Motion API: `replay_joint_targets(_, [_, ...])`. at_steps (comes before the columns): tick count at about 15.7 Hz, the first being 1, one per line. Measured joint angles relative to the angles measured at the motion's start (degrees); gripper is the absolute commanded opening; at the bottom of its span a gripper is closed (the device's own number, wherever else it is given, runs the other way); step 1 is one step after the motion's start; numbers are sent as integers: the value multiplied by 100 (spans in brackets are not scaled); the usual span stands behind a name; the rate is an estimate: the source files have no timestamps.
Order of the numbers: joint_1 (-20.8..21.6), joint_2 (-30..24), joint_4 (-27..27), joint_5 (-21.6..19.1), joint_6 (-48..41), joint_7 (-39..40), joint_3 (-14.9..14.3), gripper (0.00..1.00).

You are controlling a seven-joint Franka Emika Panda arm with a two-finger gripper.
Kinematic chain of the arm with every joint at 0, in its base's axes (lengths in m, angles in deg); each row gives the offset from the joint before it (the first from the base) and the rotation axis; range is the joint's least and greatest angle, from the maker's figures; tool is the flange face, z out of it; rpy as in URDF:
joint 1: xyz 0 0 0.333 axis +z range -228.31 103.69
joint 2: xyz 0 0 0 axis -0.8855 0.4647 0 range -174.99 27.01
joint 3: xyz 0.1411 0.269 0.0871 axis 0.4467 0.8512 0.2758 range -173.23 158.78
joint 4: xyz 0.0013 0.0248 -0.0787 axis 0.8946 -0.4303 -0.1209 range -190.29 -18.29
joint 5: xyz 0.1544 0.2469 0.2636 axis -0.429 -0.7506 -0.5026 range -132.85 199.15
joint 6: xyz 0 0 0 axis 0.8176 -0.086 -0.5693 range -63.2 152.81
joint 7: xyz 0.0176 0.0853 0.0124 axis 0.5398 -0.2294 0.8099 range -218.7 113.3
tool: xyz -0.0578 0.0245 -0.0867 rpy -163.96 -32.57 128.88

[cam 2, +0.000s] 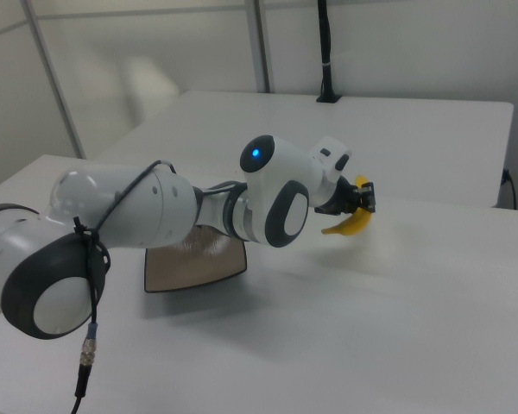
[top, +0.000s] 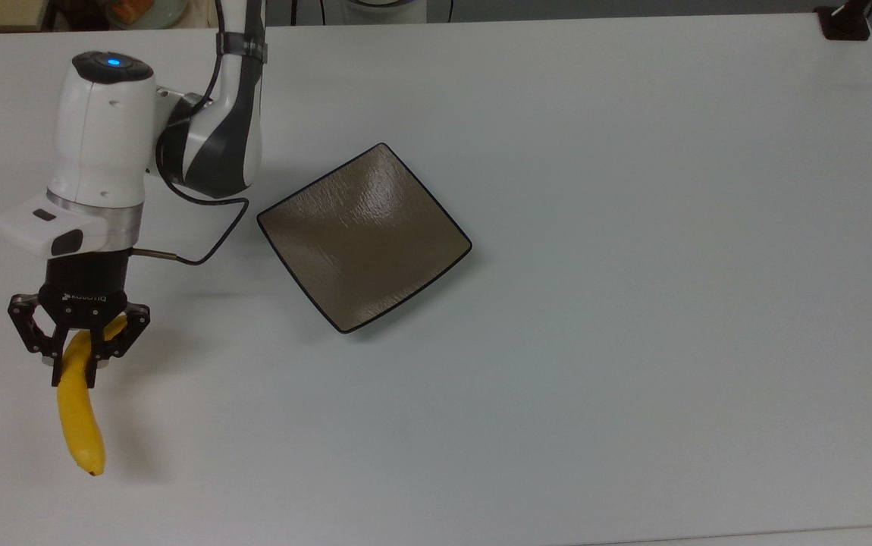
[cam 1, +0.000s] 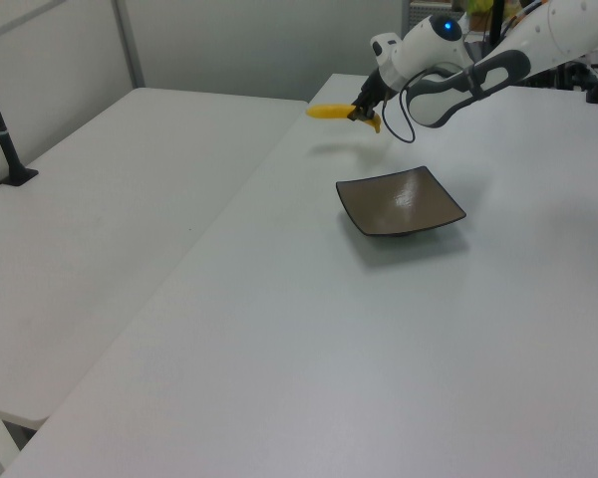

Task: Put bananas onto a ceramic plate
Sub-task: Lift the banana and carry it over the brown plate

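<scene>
Above the table (top: 633, 303), the tool (top: 78, 362) (closed) grips the banana (top: 78, 409).

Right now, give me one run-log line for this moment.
gripper: shut on banana | banana: lifted off table, shadow below | plate: empty, apart | next: carry to plate

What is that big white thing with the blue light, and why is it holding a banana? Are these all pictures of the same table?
Yes, one table seen from three sides: from above, and from two cameras off to the sides. The white thing is a robot arm. At its tip is a black gripper with two jaws, like a pinching hand, shut on a yellow banana near one end. In the left view the banana hangs in the air above its shadow on the table. The brown square plate lies flat beside the arm with nothing on it, so the banana is not on it yet.
</scene>
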Motion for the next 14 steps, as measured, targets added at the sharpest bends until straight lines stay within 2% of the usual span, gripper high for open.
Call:
replay_joint_targets(4, [-1, -442, -463, -201, -255, -46, 66, 20])
replay_joint_targets(8, [8, -1176, -739, -563, -1891, -62, 140, 20])
replay_joint_targets(11, [13, -1746, -952, -690, -3044, -69, 215, 21])
replay_joint_targets(14, [197, -2167, -1466, -879, -3165, -270, 249, 21])
